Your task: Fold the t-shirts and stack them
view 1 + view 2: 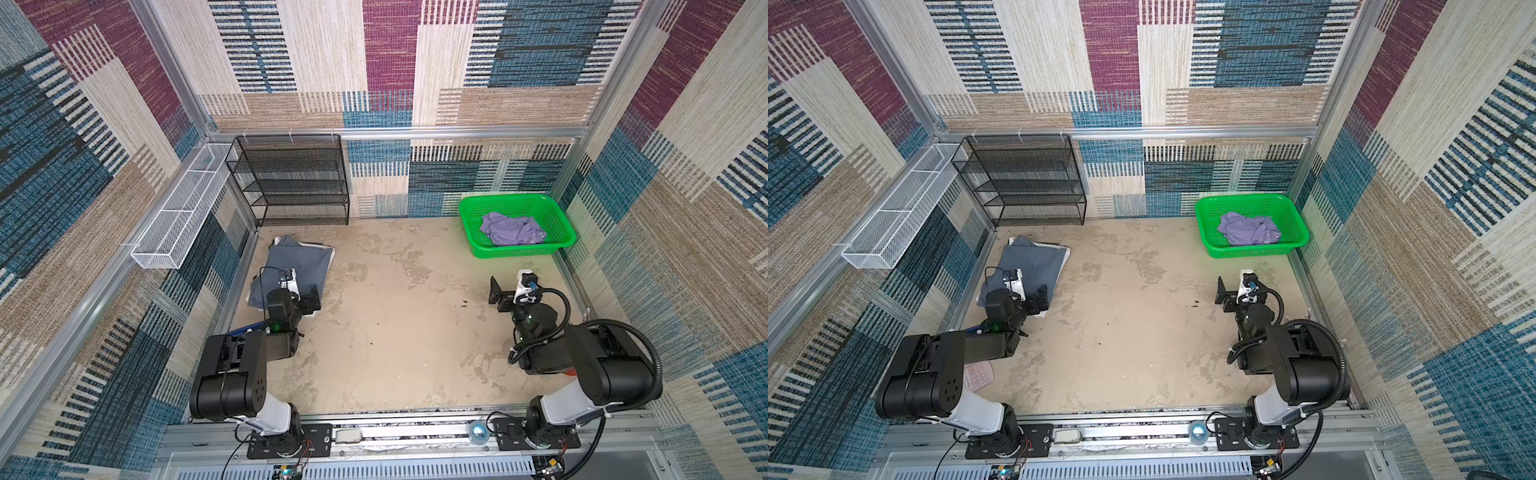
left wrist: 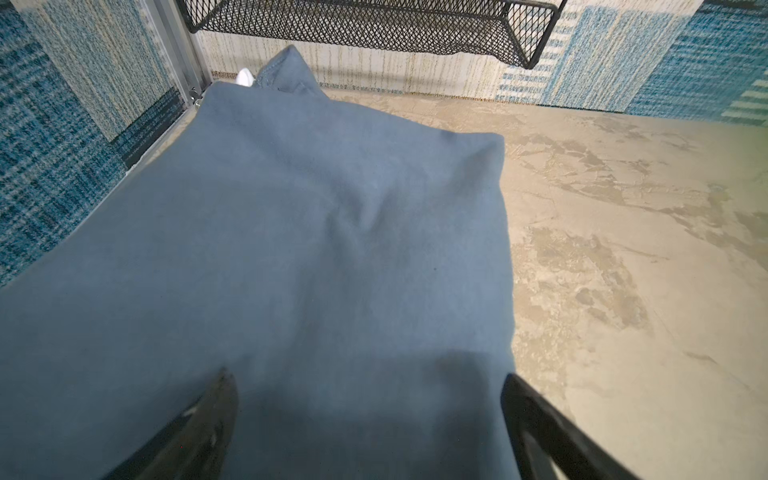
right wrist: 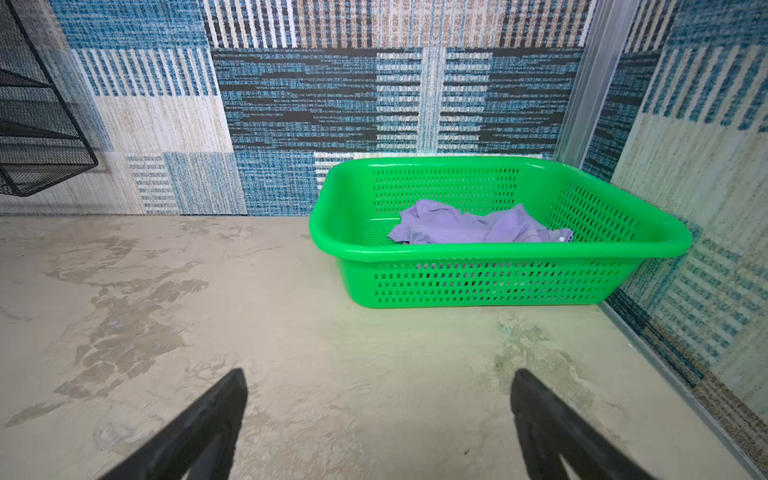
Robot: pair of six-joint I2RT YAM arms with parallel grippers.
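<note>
I'm holding left claw (image 2: 365, 376) released over the grey-blue shirt (image 2: 311, 216); right claw (image 3: 379, 374) is hanging released over the counter (image 3: 332, 353), purple shirt (image 3: 469, 226) lying crumpled in the basket (image 3: 498, 253).

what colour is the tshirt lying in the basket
Lavender purple. The t-shirt lies crumpled in the green basket, clearest in the right wrist view.

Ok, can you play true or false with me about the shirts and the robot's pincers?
The purple t-shirt lies in the green basket. True.
The right pincer holds the purple t-shirt. False: it is open and empty, short of the basket.
The left pincer is open over the blue-grey t-shirt. True.
The blue-grey t-shirt is in the basket too. False: it lies on the table, in front of the black shelf.
</note>
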